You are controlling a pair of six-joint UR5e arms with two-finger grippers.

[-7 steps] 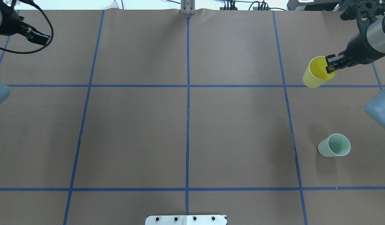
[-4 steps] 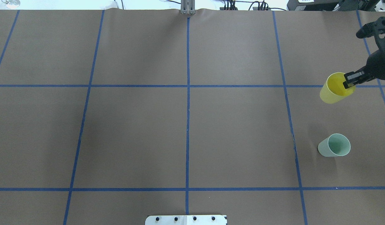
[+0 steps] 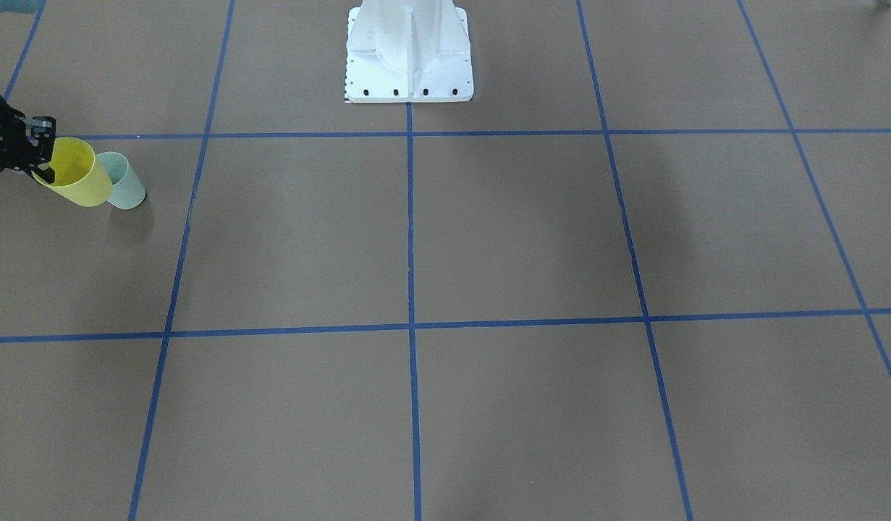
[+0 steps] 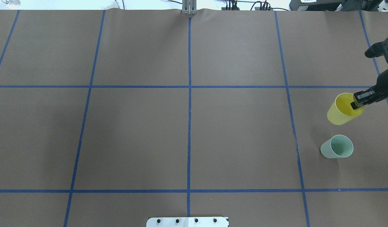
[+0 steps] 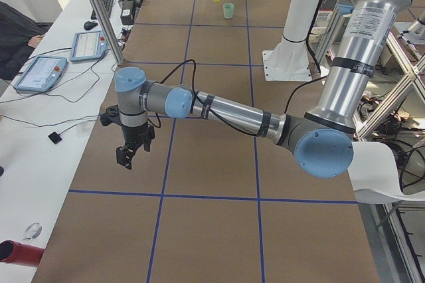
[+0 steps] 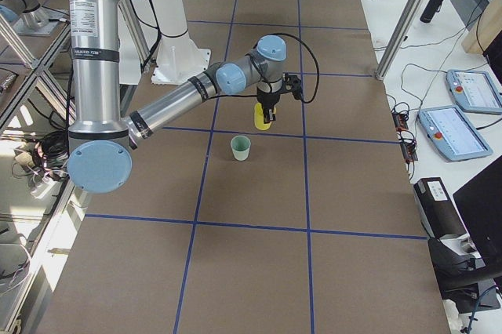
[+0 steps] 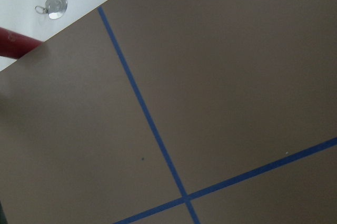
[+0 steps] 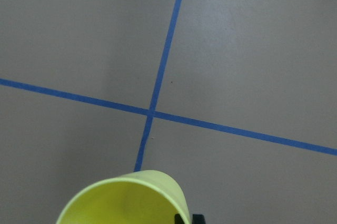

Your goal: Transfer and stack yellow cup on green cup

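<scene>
Tape [image 4: 189, 126] in blue lines divides the brown paper-covered table [image 4: 134, 126] into large squares. Near the table's right edge, the right gripper [image 4: 359, 102] is closed on a small, tapered, bright yellow plastic cup [image 4: 340, 115], pinching its rim with one finger inside the mouth and the other outside the wall. The yellow cup hangs above the table with its mouth upward and does not touch the surface; the right wrist view shows only its rim [image 8: 126, 200] with a crossing of tape lines on the table below.

A small, tapered, pale mint-green plastic cup [image 4: 336, 147] stands upright on the table near the same right edge. In the overhead view it sits on the robot's side of the yellow cup, close to it but apart. From the front-facing camera the yellow cup [image 3: 76, 177] overlaps the green cup [image 3: 127, 188].

Over the left end of the table, near the edge away from the robot, the left gripper [image 5: 126, 160] points down above the paper. Only the side camera shows it, and its jaws are parted. A white metal base plate [image 3: 409, 51] sits at the middle of the robot's edge.
</scene>
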